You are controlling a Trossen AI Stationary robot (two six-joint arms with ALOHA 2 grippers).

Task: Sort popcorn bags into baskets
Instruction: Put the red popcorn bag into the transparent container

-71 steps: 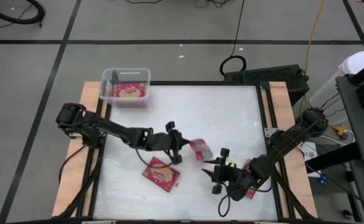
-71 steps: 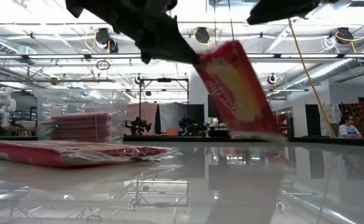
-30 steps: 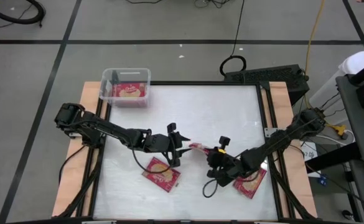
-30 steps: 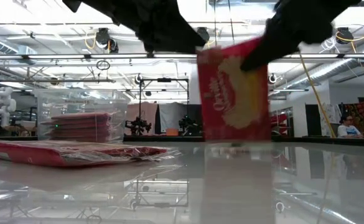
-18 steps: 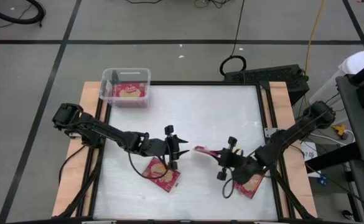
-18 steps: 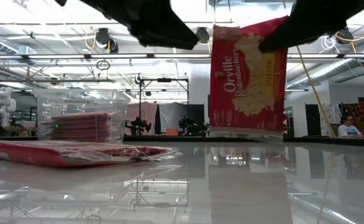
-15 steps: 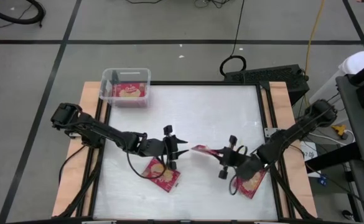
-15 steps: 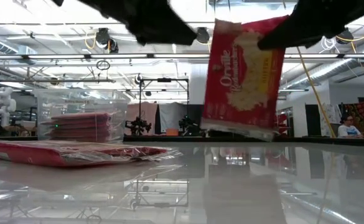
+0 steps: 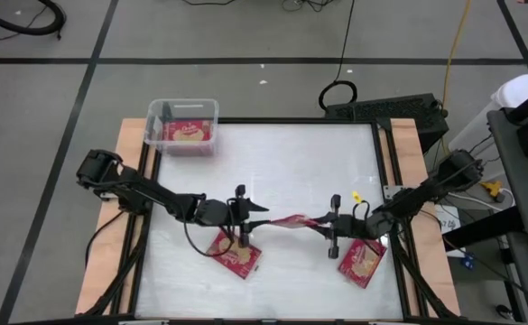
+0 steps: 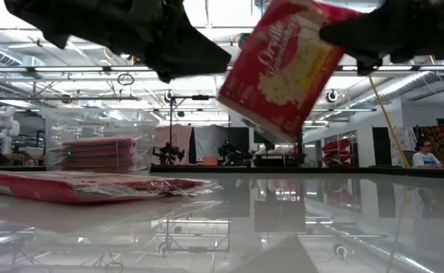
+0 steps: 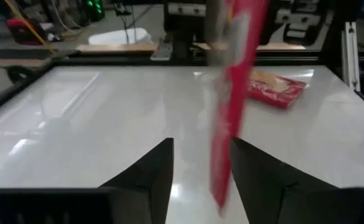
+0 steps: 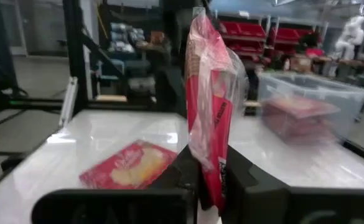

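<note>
A red popcorn bag (image 9: 291,220) hangs above the table's middle, with my right gripper (image 9: 316,222) shut on it. My left gripper (image 9: 262,217) is open. In the left wrist view its fingers (image 11: 160,165) stand on either side of the bag's free end (image 11: 222,155); whether one of them touches it I cannot tell. Two more popcorn bags (image 9: 235,255) (image 9: 363,262) lie flat on the table. The clear basket (image 9: 182,102) stands at the far left corner with a red bag inside (image 9: 188,133). My right gripper pinches the bag's end toward the table's right (image 12: 210,163) between its two fingers, which point level toward the table's left. The bag is lifted clear of the table. It stands on edge and tilts in the low view (image 10: 282,68).
The black frame (image 9: 379,162) runs around the white table top. One flat bag (image 10: 85,186) lies under my left arm, the other (image 12: 129,165) near my right arm. The white top (image 9: 282,162) between the basket and the grippers is bare.
My right gripper has turned level and shifted a little toward the far edge. The bag it holds has swung from hanging upright to a tilt, its lower edge higher above the table. My left gripper now stands around the bag's free end.
</note>
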